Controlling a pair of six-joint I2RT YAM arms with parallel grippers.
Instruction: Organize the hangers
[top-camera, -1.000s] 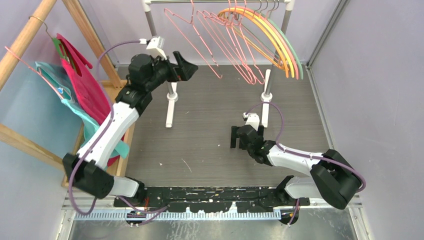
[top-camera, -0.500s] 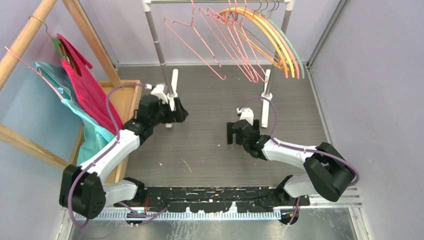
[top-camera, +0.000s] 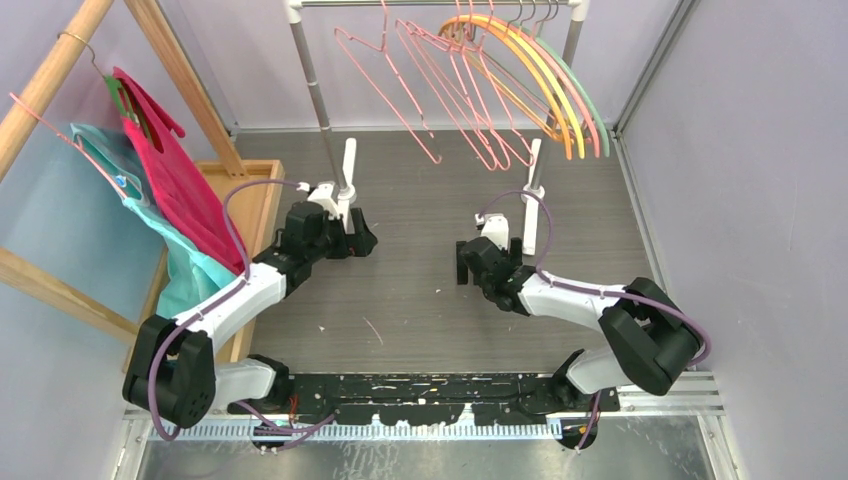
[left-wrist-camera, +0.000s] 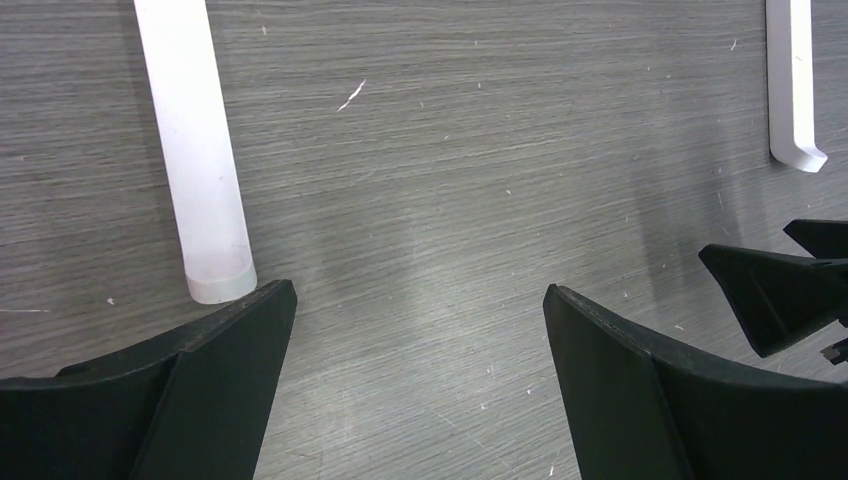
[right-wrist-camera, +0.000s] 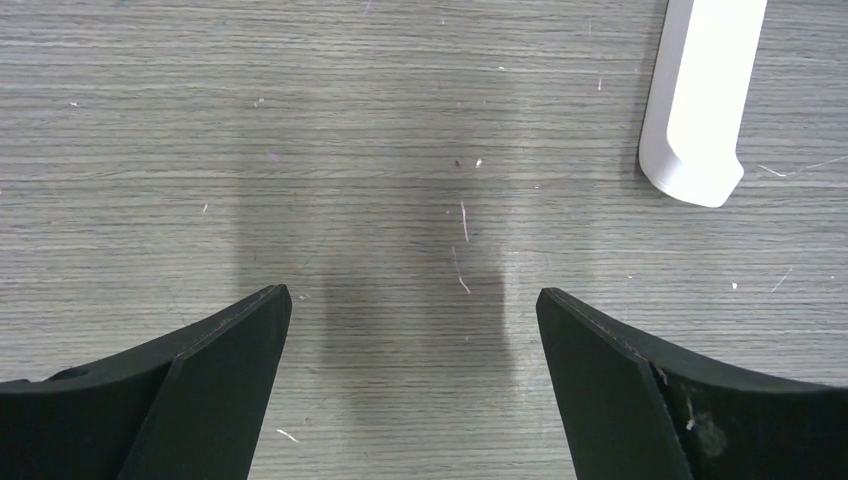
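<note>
Several pink wire hangers (top-camera: 497, 150) hang from the metal rail (top-camera: 430, 3) at the back. To their right, thicker orange, yellow and grey-green hangers (top-camera: 562, 110) hang bunched together on the same rail. My left gripper (top-camera: 362, 240) is low over the table by the rack's left foot, open and empty (left-wrist-camera: 418, 290). My right gripper (top-camera: 463, 262) is also low, near the rack's right foot, and stands open with only bare table between its fingers (right-wrist-camera: 412, 292). Neither gripper touches a hanger.
The rack's white feet (left-wrist-camera: 195, 150) (right-wrist-camera: 700, 100) lie on the grey table close to each gripper. A wooden frame (top-camera: 60, 70) at the left carries hangers draped with magenta (top-camera: 175, 180) and teal garments. Pale lavender walls close in the sides.
My left arm has dropped from rail height to just above the table beside the rack's left foot. My right gripper has edged slightly toward the back. The pink hangers have swung a little.
</note>
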